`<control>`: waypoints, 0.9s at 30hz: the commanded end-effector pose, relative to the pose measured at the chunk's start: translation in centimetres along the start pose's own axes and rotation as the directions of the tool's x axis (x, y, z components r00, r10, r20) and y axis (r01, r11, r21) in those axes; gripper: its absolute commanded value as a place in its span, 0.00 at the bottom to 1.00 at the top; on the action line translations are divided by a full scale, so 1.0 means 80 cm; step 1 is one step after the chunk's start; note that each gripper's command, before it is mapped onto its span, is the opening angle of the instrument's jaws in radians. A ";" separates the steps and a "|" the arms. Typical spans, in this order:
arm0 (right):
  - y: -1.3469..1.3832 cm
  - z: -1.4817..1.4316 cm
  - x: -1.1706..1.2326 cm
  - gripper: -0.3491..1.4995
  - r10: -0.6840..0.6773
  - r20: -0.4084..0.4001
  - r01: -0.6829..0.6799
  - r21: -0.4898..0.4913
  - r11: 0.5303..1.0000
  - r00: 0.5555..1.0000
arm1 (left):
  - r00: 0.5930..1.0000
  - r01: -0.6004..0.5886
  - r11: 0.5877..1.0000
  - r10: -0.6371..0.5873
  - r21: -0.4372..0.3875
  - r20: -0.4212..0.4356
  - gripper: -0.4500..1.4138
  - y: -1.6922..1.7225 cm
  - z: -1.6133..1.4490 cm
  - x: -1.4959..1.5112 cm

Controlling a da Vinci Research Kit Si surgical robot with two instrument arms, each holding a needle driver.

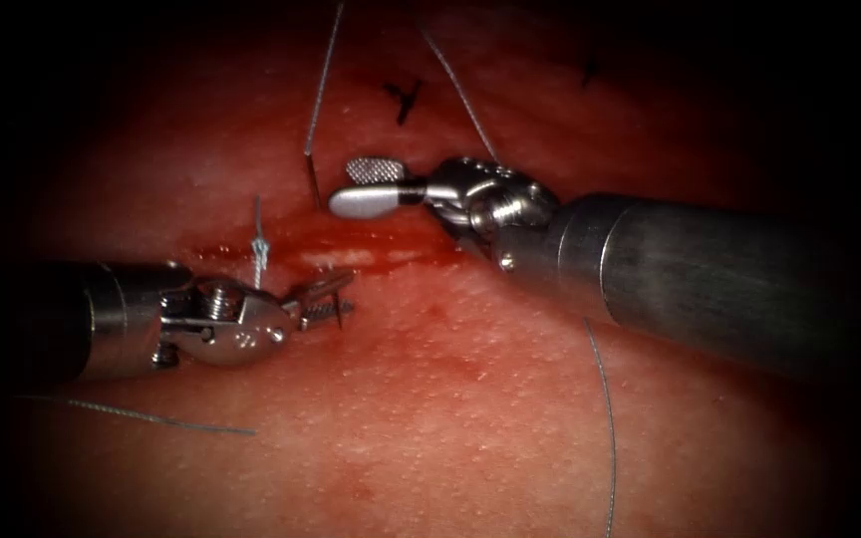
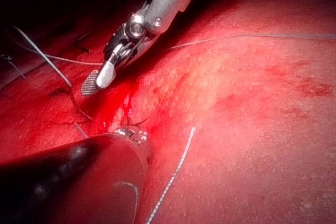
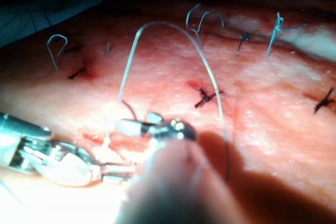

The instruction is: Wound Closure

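Note:
My right tool's jaws (image 1: 359, 185) stand open with nothing between them, just above the wet red part of the cut (image 1: 351, 249) in the tissue (image 1: 470, 399). Just left of them a thin dark curved piece (image 1: 313, 184), apparently the needle, stands with its lower end at the tissue. Thread (image 1: 322, 80) runs up from it. My left tool (image 1: 329, 301) lies low at the cut's near edge, jaws at the needle's tip end, which shows between and past them. The left wrist view has the right tool (image 2: 98, 80) open beside the dark curve (image 2: 79, 103).
Dark finished stitches (image 1: 403, 100) (image 1: 590, 70) sit in the tissue behind the cut. A short knotted thread tail (image 1: 258, 244) stands up beside the left tool. A loose cut end (image 1: 151, 418) lies at the near left. More thread (image 1: 605, 418) trails under the right shaft.

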 end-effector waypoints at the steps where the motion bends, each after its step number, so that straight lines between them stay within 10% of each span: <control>1: 0.0006 0.0010 0.0007 0.78 -0.004 -0.002 0.004 0.001 1.000 1.000 | 1.000 0.004 1.000 -0.004 -0.001 0.001 0.00 -0.0002 0.0007 0.0005; 10: 0.0007 0.0008 0.0006 0.77 -0.005 -0.003 0.005 0.004 1.000 1.000 | 0.936 0.318 0.942 -0.330 -0.111 -0.119 0.00 -0.0019 -0.0017 0.0018; 16: 0.0006 0.0008 0.0006 0.77 -0.005 -0.003 0.005 0.004 1.000 1.000 | 0.691 0.615 0.688 -0.705 -0.385 -0.157 0.00 -0.0036 -0.0052 0.0038; 27: 0.0000 0.0001 0.0000 0.61 0.017 0.002 -0.017 0.013 1.000 1.000 | 0.487 0.698 0.424 -0.872 -0.577 -0.052 0.00 -0.0035 -0.0091 0.0076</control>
